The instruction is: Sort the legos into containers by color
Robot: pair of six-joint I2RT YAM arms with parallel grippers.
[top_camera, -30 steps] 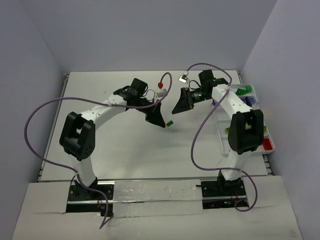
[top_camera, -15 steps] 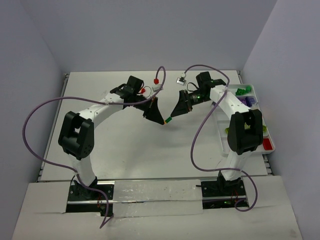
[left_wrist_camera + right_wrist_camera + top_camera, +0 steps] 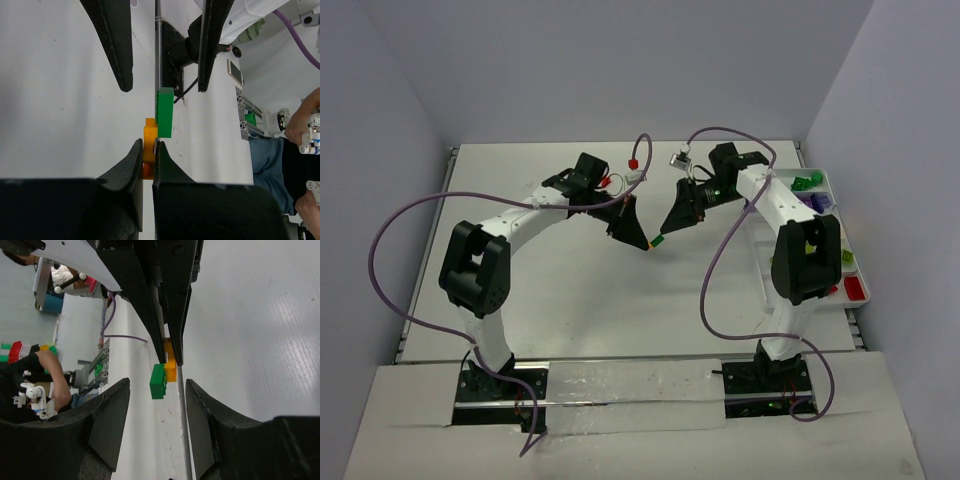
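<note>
My left gripper (image 3: 642, 240) is shut on a small orange lego (image 3: 149, 142), which has a green lego (image 3: 165, 112) stuck to its side and reaching past my fingertips. The pair is held above the table's middle. My right gripper (image 3: 666, 226) is open and faces the left one tip to tip. In the right wrist view the green lego (image 3: 158, 381) and the orange lego (image 3: 171, 368) hang between my spread right fingers (image 3: 108, 425), not touching them. The white divided tray (image 3: 858, 270) lies at the far right, holding green (image 3: 805, 183), purple (image 3: 817, 203) and red (image 3: 855, 289) legos.
A clear plastic strip (image 3: 630, 385) lies along the near edge between the arm bases. Purple cables (image 3: 390, 260) loop from both arms over the table. Grey walls close off the back and both sides.
My right gripper has moved left until its open fingers are around the green lego. My left gripper has shifted slightly and still holds the orange and green pair.
</note>
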